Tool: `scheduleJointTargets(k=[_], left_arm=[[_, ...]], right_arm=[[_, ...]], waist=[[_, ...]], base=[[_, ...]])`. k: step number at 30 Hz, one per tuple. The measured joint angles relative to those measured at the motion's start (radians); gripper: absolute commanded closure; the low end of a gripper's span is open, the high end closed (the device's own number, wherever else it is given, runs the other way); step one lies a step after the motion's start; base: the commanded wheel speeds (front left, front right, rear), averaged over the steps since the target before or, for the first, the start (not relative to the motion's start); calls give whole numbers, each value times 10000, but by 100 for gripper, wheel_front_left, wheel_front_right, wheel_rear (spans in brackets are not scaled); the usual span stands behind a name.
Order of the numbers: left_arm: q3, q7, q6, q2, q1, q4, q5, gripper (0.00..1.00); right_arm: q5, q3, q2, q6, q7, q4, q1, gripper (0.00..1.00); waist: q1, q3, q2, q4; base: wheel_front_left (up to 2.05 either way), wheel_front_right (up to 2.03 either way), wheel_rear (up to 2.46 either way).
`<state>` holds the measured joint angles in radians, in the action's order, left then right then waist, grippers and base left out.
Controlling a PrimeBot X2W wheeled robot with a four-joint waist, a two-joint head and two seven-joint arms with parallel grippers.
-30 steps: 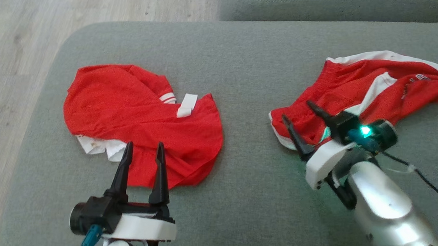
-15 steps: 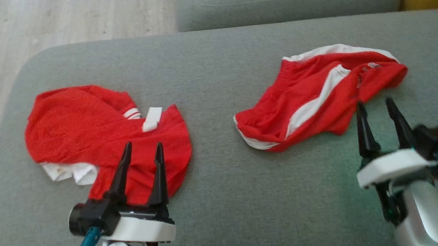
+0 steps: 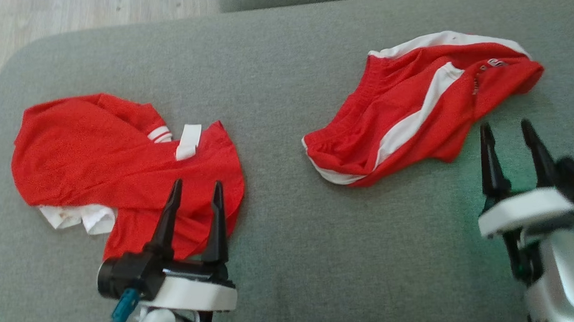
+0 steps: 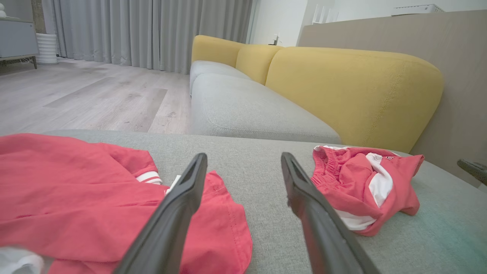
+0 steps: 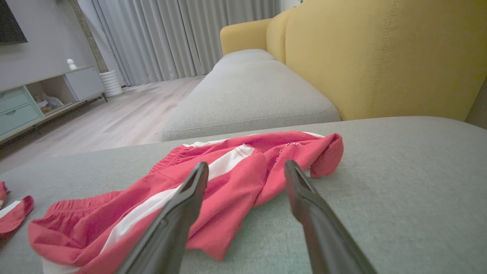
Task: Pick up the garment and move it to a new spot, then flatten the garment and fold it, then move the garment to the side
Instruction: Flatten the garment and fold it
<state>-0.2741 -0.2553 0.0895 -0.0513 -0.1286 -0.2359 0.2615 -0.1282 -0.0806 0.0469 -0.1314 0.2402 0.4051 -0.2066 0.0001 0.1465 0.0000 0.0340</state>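
At seven o'clock the left claw hangs released and empty over the red shirt's near hem. At four o'clock the right claw, also released, sits just short of the red shorts, crumpled at two o'clock on the grey sofa cushion.

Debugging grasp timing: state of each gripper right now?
Left gripper: open, holding nothing.
Right gripper: open, holding nothing.
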Motion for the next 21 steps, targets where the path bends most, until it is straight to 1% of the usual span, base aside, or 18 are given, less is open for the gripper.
scheduleJointTargets(k=[3, 5, 6, 10, 12, 15, 18, 21], left_arm=[[-138, 0, 2, 4, -188, -48, 0, 0], [-157, 0, 4, 10, -337, -50, 6, 0], [-171, 0, 36, 10, -422, -59, 13, 0], [-236, 0, 75, 12, -563, -105, 84, 0], [-263, 0, 75, 12, -600, -111, 155, 0], [-437, 0, 75, 12, -764, -148, 217, 0], [-548, 0, 73, 23, -906, -150, 247, 0], [-579, 0, 61, 23, -926, -157, 359, 0]], right_arm=[[428, -159, 4, 0, -746, 138, -662, 0], [412, -345, 0, 0, -1313, 339, -1243, 0], [663, -548, 10, 0, -1921, 568, -1871, 0], [1283, -903, 123, 0, -2982, 1168, -3033, 0], [1302, -1101, 263, 0, -3419, 1593, -3479, 0], [1661, -1208, 667, 0, -3739, 2213, -3890, 0], [1647, -1429, 899, 0, -3962, 2859, -4226, 0], [1676, -1507, 1001, 0, -4025, 3302, -4522, 0]], waist=[[0, 210, 0, 141], [0, 361, 0, 258], [1, 519, 0, 379], [1, 832, 0, 654], [1, 974, 0, 796], [1, 1144, 0, 1015], [1, 1260, 0, 1216], [2, 1343, 0, 1349]], base=[[0, 0, 0], [0, 0, 0], [0, 0, 0], [0, 0, 0], [0, 0, 0], [0, 0, 0], [0, 0, 0], [0, 0, 0]])
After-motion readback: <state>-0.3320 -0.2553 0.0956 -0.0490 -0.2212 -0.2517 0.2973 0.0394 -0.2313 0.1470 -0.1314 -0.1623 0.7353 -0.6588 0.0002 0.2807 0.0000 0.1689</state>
